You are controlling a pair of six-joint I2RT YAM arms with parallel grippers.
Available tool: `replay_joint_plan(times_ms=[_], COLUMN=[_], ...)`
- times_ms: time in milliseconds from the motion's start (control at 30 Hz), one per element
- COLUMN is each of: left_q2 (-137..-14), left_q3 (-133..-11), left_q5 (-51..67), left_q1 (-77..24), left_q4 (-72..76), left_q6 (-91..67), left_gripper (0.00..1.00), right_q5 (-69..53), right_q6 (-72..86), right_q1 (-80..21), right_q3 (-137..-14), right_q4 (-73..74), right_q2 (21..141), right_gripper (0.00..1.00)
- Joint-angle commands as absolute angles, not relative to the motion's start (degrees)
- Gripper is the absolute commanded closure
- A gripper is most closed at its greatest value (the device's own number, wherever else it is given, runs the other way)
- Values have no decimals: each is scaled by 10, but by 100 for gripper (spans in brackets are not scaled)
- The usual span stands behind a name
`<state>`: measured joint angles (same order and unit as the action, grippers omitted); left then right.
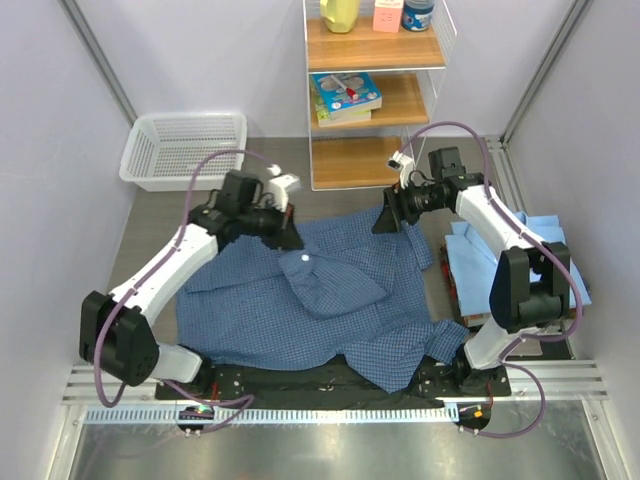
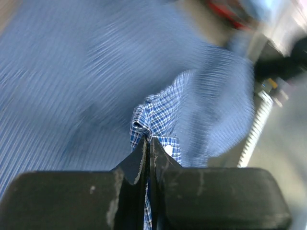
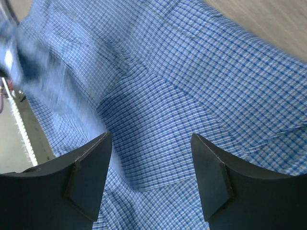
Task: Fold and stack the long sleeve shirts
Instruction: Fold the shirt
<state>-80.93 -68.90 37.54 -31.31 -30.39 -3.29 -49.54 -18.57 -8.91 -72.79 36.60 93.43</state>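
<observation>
Above the table (image 1: 150,220), in the overhead view, both arms reach forward with elbows bent and wrists turned inward toward each other. Between them a dark blue checked shirt (image 1: 290,300) lies crumpled across the middle. The left claw (image 1: 290,236) sits at the shirt's far edge, with cloth running from it back toward the arm bases. The right claw (image 1: 388,216) points down at the same shirt's far right corner. To the right of that claw, past its own arm, a light blue shirt (image 1: 548,235) lies flat near the table's edge. Beyond and left of the left claw stands a white mesh basket (image 1: 185,150). Beyond the gap between the claws rises a shelf unit (image 1: 375,160), with books (image 1: 345,95) on its middle board and a yellow bottle (image 1: 340,15), pink box (image 1: 388,15) and dark jar (image 1: 418,14) on top.

From the left wrist, the left claw (image 2: 147,143) is pinched fully together on a bunched fold of the checked shirt (image 2: 158,112), a grip the overhead view does not resolve. The cloth beyond the fingertips is blurred.

From the right wrist, the right claw (image 3: 151,139) stands with its jaws wide apart, holding nothing. The checked shirt (image 3: 192,86) spreads beneath and between its fingers; whether they touch the fabric cannot be told.
</observation>
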Motion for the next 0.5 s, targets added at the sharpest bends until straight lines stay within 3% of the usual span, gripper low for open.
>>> replay_joint_plan(times_ms=[0, 333, 467], left_q2=[-745, -692, -673], left_q3=[-584, -450, -442], left_q5=[373, 367, 430], left_q1=[-191, -3, 56], left_q4=[-262, -249, -244], left_q6=[-106, -9, 32], left_gripper=[100, 100, 100], right_q5=[-464, -415, -400], right_q6=[-231, -257, -262], right_q1=[-90, -96, -97], right_q3=[-780, -810, -809], right_q4=[437, 478, 483], right_q2=[976, 1019, 1025], right_gripper=[29, 33, 34])
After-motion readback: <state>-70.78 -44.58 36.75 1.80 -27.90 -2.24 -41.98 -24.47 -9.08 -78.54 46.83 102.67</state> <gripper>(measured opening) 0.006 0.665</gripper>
